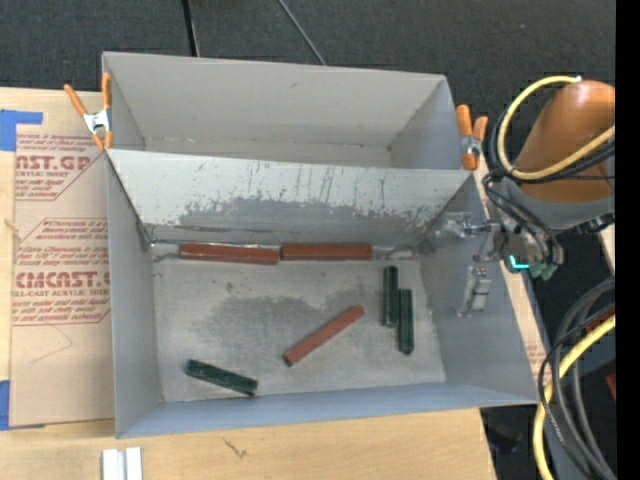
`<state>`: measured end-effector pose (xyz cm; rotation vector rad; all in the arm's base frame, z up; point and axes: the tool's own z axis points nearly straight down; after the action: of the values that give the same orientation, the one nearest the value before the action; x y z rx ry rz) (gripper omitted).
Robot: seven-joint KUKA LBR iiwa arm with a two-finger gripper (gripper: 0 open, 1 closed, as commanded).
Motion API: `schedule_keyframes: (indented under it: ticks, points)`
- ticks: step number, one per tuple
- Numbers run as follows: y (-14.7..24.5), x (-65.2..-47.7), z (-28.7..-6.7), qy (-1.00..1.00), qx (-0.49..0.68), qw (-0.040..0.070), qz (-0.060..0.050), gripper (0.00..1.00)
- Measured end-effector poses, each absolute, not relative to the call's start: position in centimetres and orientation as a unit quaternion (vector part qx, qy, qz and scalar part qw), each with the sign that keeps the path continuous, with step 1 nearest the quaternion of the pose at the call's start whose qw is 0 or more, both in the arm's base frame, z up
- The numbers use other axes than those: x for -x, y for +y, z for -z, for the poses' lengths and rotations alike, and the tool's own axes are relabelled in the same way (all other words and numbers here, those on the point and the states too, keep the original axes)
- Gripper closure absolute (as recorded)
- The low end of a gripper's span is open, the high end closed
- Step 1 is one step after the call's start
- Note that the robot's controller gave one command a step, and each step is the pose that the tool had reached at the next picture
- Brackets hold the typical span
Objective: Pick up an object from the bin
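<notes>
My gripper (477, 273) hangs over the bin's right wall, above the floor and with nothing seen in it. Closest to it, two dark green sticks lie side by side on the right of the floor, one (390, 295) a little further back than the other (405, 321). A red-brown stick (323, 335) lies slantwise near the middle of the floor, left of the green pair.
Two red-brown sticks lie end to end along the foot of the back wall, one to the left (229, 254) and one to the right (327, 252). A third dark green stick (221, 377) rests near the front left corner. The arm and its cables stand outside the bin on the right.
</notes>
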<state>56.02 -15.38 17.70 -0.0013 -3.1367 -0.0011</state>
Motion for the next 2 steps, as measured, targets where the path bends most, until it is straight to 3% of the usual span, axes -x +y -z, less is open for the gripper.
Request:
schedule_keyframes:
  ticks: [1,2]
  points:
    - [-15.3,-56.2,-18.1,-1.000,0.000,-0.001,0.000,0.00]
    - [-13.3,-57.2,-13.1,-0.990,-0.138,-0.005,-0.002,0.00]
